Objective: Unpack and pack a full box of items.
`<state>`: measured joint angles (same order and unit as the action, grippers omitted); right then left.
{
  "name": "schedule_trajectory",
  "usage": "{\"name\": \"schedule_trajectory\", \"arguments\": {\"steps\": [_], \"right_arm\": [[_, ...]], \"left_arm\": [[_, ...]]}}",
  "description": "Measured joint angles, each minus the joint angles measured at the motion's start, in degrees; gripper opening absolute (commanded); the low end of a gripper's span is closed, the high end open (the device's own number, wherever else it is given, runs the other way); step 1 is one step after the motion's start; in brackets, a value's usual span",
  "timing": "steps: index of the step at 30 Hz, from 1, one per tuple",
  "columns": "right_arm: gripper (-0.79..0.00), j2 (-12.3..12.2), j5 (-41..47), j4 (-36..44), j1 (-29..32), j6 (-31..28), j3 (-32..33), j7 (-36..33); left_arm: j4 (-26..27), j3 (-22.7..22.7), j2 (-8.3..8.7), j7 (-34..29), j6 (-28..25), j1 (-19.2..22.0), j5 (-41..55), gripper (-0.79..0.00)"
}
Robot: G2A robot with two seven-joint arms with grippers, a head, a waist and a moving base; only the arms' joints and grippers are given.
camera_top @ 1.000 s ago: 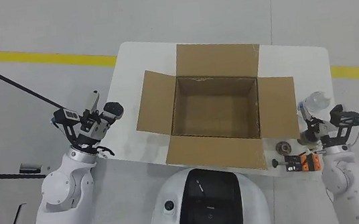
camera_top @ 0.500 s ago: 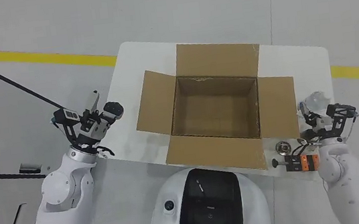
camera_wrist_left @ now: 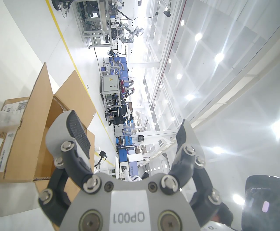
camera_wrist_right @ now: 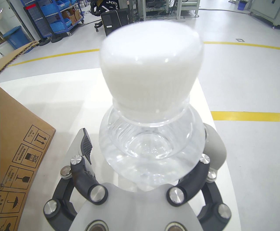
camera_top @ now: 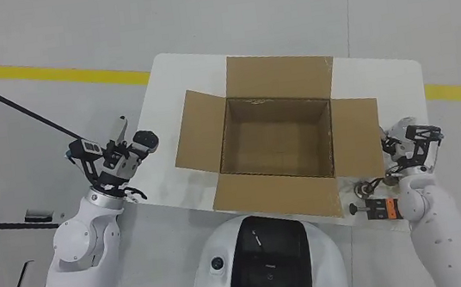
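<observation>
Right tool [camera_wrist_right: 148, 132] open around bottle [camera_wrist_right: 151, 72] beside box [camera_top: 276, 194] | left tool [camera_wrist_left: 128, 119] wide, empty | likely packing: clear the flap [camera_top: 356, 137], lower gently, upright.

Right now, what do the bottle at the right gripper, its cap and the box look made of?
Bottle: likely clear plastic, glossy; see-through, ribbed wall with highlights. Cap: likely white plastic, smooth with a slight sheen; fine ridges at its lower rim. Box: brown corrugated cardboard, matte; fluted cut edge on a flap.
</observation>
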<state>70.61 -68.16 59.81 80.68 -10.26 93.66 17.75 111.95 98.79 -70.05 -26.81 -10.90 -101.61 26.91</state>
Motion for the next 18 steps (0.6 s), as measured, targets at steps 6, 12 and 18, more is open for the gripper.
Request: {"name": "schedule_trajectory", "arguments": {"steps": [6, 12, 18], "right_arm": [[-0.619, 0.1, -0.3, -1.6, -1.0, 0.7, -0.5, 0.8], [-0.785, 0.1, -0.8, -3.2, -1.9, 1.4, -0.9, 2.5], [-0.785, 0.1, -1.7, -3.9, -2.0, 1.5, -1.0, 4.6]], "left_arm": [[0.0, 0.0, 0.00, 0.0, 0.0, 0.0, 0.0, 0.000], [0.0, 0.0, 0.00, 0.0, 0.0, 0.0, 0.0, 0.000], [0.0, 0.0, 0.00, 0.0, 0.0, 0.0, 0.0, 0.000]]}}
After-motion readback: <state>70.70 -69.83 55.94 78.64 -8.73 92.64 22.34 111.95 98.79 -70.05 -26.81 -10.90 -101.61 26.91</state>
